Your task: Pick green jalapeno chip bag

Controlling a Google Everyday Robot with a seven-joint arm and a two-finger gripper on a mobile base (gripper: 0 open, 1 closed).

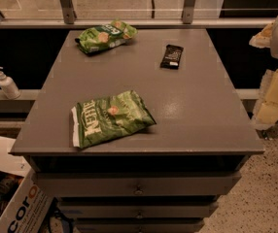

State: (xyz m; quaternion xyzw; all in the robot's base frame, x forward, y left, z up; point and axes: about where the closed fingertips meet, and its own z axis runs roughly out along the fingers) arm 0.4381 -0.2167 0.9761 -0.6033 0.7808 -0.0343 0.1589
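Drawer fronts (139,183), grey and fitted with small round knobs, are stacked below the front edge of the desk. A white cardboard box with orange lettering (17,208) stands on the floor at the lower left, beside the drawers.

The flat grey desk (197,110) fills the middle of the view. The green jalapeno chip bag (111,118), a large crinkly green packet with pale block lettering, lies flat on the front-left part of the desk, near the front edge and wholly on the surface. Its white end seam is turned to the left, the lettering runs beside that seam, and a small round picture sits near the middle of the bag. Nothing is touching it.

The claw (270,101) is located at the right edge of the view as part of a pale, cream-coloured arm. It is held off the right side of the desk, well apart from the green jalapeno chip bag and in contact with nothing on the desk. The claw is spread wide open.

A white pump bottle (7,84) stands upright on a pale ledge to the left of the desk.

Further back, a small dark rectangular wrapper (171,56) lies flat on the right-centre of the desk. A smaller, brighter green bag with yellow-orange pictures (105,35) lies at the far-left corner, well apart from the wrapper. A pale horizontal rail with upright posts (129,23) runs behind the far edge of the desk.
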